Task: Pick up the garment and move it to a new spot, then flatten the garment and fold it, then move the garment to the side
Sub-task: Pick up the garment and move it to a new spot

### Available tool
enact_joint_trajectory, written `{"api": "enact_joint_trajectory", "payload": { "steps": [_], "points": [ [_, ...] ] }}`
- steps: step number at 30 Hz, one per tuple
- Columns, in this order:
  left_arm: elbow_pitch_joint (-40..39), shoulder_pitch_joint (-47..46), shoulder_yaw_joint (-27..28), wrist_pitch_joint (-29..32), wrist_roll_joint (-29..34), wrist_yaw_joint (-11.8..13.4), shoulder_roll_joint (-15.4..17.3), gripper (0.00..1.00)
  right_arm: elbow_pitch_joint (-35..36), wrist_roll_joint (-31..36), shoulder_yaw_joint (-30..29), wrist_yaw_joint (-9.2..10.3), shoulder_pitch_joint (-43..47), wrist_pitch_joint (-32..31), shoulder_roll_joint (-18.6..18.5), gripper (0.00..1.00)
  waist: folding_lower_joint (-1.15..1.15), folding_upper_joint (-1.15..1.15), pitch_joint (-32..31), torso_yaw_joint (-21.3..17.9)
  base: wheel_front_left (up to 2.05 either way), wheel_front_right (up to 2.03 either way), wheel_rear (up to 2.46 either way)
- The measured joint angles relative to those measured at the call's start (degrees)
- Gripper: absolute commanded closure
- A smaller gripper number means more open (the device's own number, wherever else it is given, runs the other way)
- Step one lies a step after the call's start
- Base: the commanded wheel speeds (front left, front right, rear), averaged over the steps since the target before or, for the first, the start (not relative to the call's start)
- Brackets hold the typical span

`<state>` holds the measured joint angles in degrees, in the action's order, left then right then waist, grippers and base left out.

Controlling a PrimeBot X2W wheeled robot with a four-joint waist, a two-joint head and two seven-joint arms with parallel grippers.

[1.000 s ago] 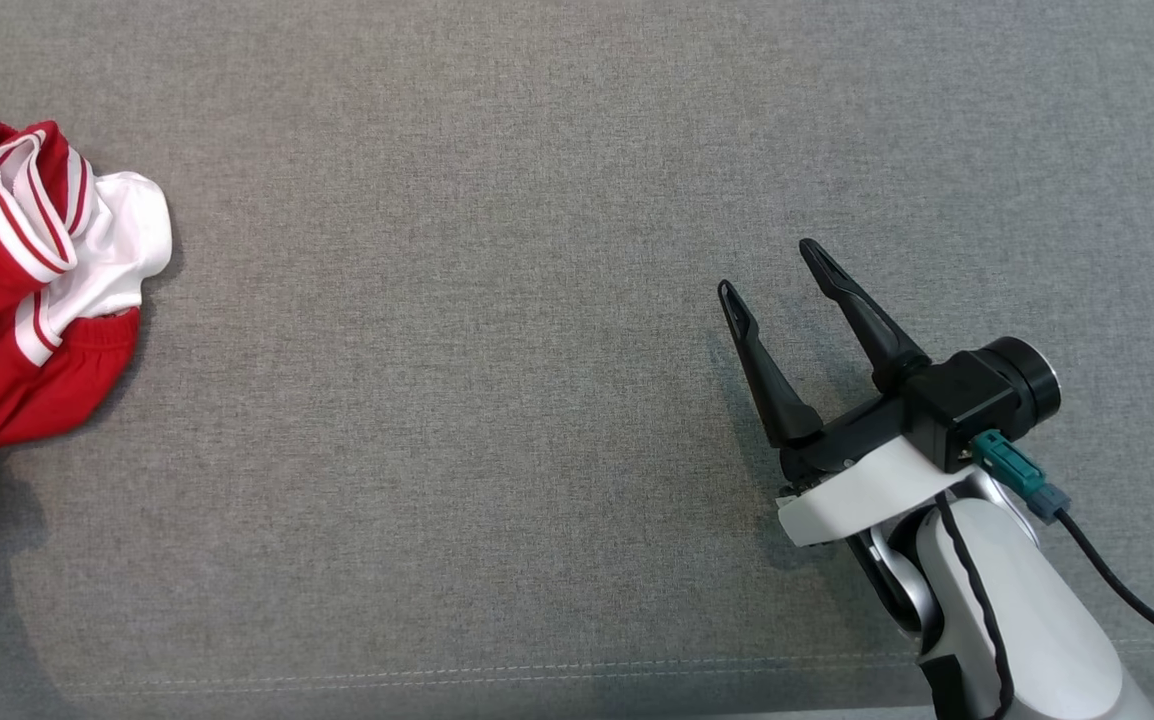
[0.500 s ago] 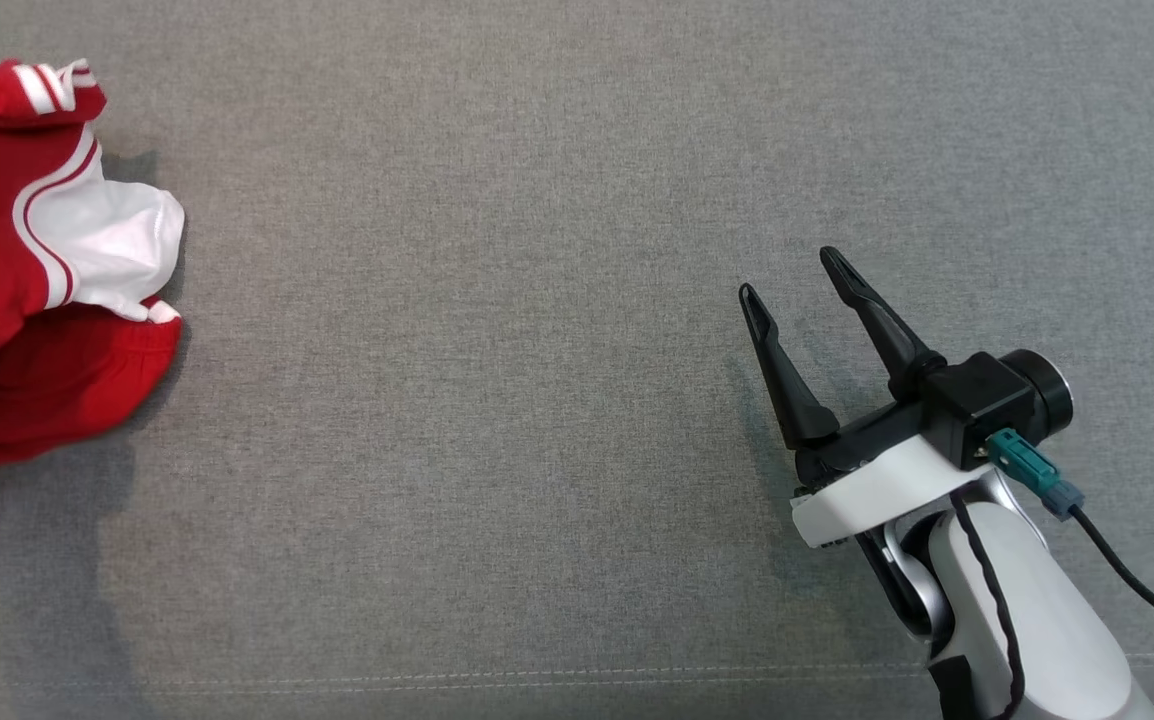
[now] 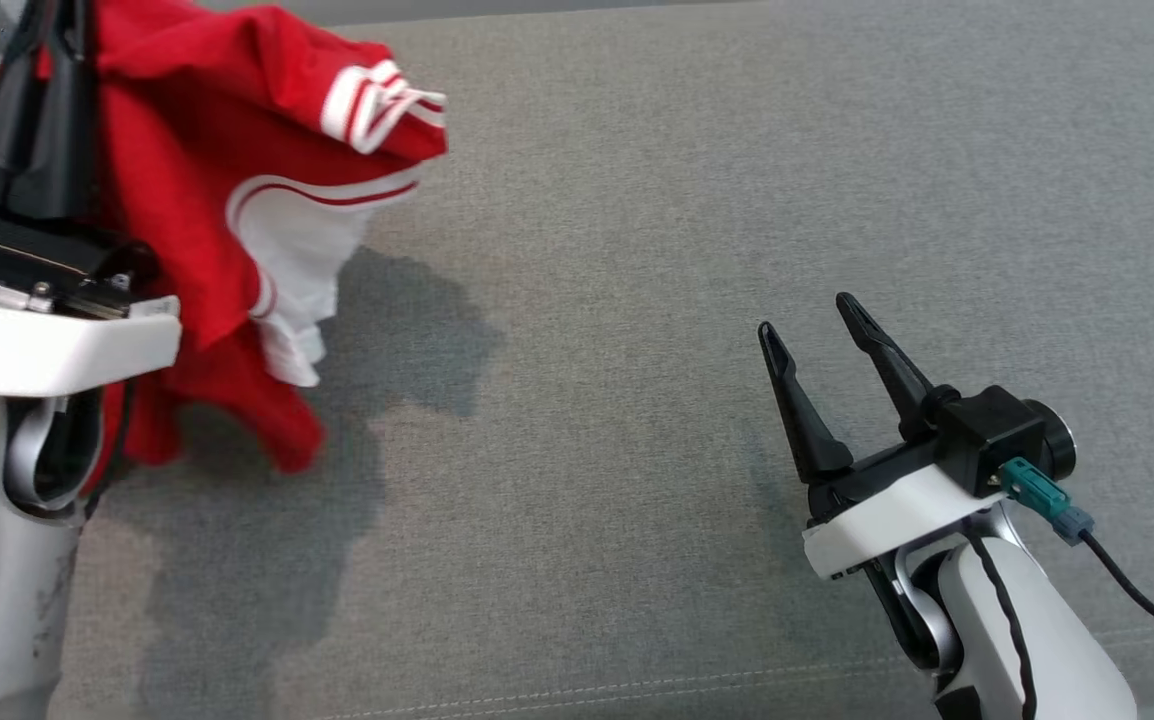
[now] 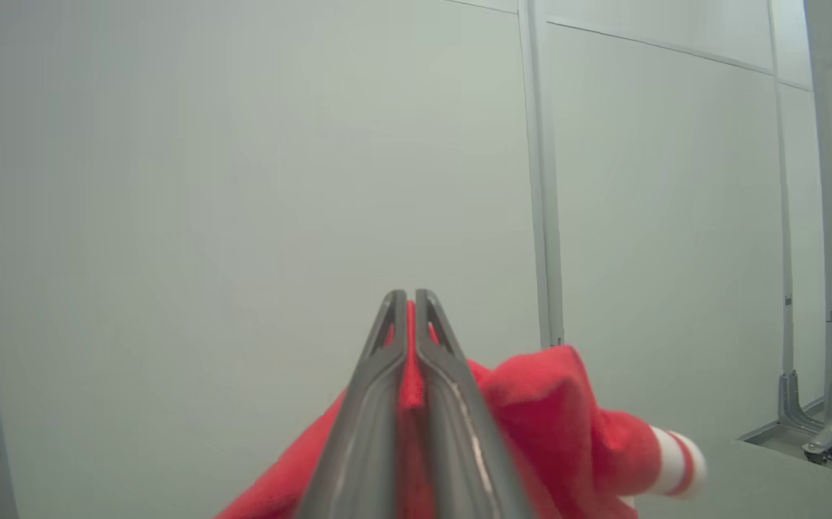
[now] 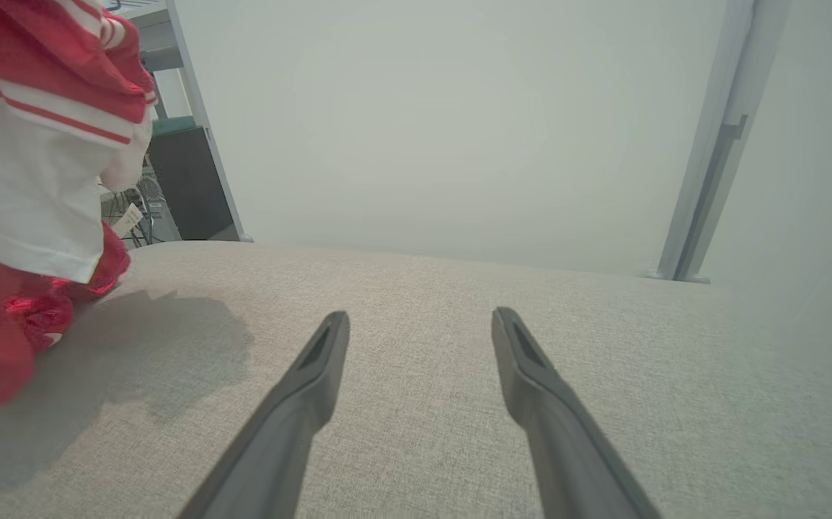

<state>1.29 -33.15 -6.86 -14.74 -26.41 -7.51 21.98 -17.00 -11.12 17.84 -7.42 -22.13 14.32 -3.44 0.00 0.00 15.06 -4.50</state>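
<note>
Gray soft top (image 3: 637, 300) lies under the red and white garment (image 3: 187, 150), held up over its left side, pinched tight by the left gripper (image 4: 409, 297), while the right gripper (image 3: 806, 316) is spread wide and empty, so only the pick-up looks done, and the setting down, flattening and folding are left.

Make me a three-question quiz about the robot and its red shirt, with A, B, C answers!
1. Where is the garment?
A. inside a box
B. hanging from the left pincer
C. in a basket
2. What colours is the garment?
A. red and white
B. blue and yellow
C. all black
3. How is the right pincer?
A. open, holding nothing
B. shut on the garment
C. shut on a cup
Answers: 1 B, red cloth is clamped between its shut fingers; 2 A, red cloth with white panels and stripes; 3 A, its jaws stand apart above the grey surface.
</note>
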Motion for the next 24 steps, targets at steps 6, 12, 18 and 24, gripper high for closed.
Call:
{"api": "enact_joint_trajectory", "payload": {
  "steps": [6,12,18,24],
  "points": [
    [-2.98,0.02,-6.34,0.0,-0.2,0.0,-2.21,1.0,0.14,-1.04,-0.19,0.0,1.33,0.0,0.05,0.0,0.0,0.0,-1.44,-3.34,0.0,0.0,0.0],
    [-0.18,1.66,-9.15,0.0,1.29,0.0,-3.42,1.0,1.38,-1.55,0.77,0.0,2.26,0.0,0.04,0.0,0.0,0.0,-2.0,-7.54,0.0,0.0,0.0],
    [9.27,7.01,-7.8,0.01,3.28,0.0,-3.14,0.71,2.55,-2.18,2.29,0.01,3.07,0.0,0.14,0.0,0.0,0.0,-1.68,-12.06,0.0,0.0,0.0],
    [16.86,11.35,-7.99,0.04,3.32,0.0,-3.52,0.0,2.69,-2.11,2.41,0.01,4.02,0.0,0.18,0.0,0.0,0.0,-1.62,-13.47,0.0,0.0,0.0]
  ]
}}
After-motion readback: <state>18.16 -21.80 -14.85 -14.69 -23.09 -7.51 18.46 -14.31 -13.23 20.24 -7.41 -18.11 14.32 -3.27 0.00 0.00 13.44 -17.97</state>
